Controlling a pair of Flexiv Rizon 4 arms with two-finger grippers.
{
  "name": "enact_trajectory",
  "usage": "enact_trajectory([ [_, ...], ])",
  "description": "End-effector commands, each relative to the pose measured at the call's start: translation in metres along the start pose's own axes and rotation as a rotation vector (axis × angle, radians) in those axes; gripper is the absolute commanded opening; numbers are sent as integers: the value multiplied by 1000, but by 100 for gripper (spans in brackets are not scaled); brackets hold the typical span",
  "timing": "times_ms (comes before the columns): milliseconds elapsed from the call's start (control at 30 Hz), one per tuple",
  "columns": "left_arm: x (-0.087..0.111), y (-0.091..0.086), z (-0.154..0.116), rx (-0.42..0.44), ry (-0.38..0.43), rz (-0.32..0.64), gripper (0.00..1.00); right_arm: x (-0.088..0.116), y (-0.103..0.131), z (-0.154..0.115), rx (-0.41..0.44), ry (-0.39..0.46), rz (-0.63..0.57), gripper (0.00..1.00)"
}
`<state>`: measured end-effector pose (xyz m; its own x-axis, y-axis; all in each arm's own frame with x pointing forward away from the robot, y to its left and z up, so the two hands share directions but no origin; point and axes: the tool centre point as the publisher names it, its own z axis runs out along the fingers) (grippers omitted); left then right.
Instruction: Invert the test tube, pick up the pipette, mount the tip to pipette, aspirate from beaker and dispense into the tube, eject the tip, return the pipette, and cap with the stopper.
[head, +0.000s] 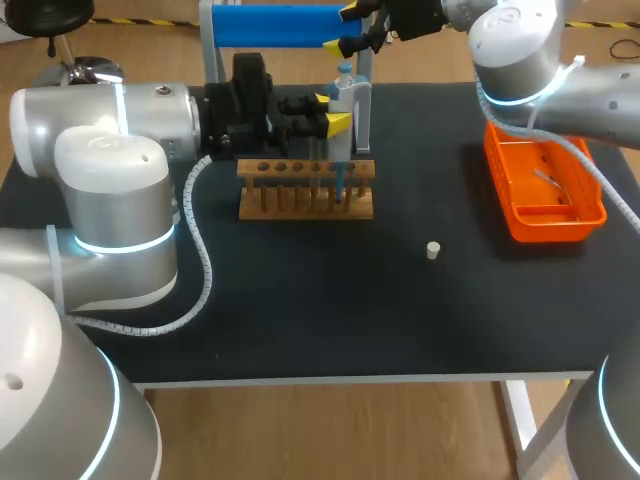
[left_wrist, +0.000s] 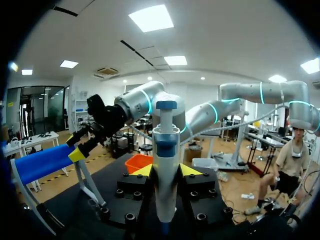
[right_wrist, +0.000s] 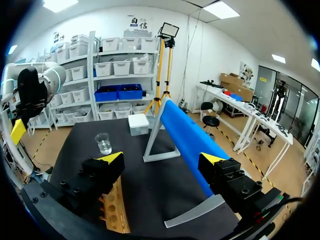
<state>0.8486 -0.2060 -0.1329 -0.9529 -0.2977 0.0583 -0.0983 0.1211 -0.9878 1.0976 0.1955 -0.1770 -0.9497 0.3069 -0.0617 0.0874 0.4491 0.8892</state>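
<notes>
One black table (head: 330, 310) bears everything. The left silver arm (head: 100, 130) comes in from nine o'clock. Its gripper (head: 333, 110) is clamped on the upright white-and-blue pipette (head: 343, 95), a yellow-tipped finger on each side. The right silver arm (head: 540, 70) enters from two o'clock. Its gripper (right_wrist: 162, 160) is spread wide, holding nothing, by the blue-barred pipette stand (head: 280, 25) at twelve o'clock. An orange plastic tray (head: 555, 230) lies at three o'clock. A wooden test-tube rack (head: 300, 208) stands just toward twelve from centre, and the pipette's lower end is in the air, higher than the rack. A clear glass beaker (right_wrist: 103, 143) stands ahead of the right gripper, past the rack. A small white stopper (head: 433, 250) lies at the rack's four o'clock, apart.
</notes>
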Motion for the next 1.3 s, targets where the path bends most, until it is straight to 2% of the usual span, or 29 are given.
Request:
enact_trajectory([
  [33, -3, 2, -28, -35, -63, -16, 0, -1, 1, 0, 5, 2, 0, 100],
  [300, -38, 11, -78, -117, -195, -43, 0, -1, 1, 0, 5, 2, 0, 100],
  [600, -80, 13, -113, -199, -304, -65, 0, -1, 1, 0, 5, 2, 0, 100],
  [1067, -151, 20, -141, -307, -443, -135, 0, -1, 1, 0, 5, 2, 0, 100],
  [1300, -174, 23, -149, -351, -487, -142, 0, -1, 1, 0, 5, 2, 0, 100],
])
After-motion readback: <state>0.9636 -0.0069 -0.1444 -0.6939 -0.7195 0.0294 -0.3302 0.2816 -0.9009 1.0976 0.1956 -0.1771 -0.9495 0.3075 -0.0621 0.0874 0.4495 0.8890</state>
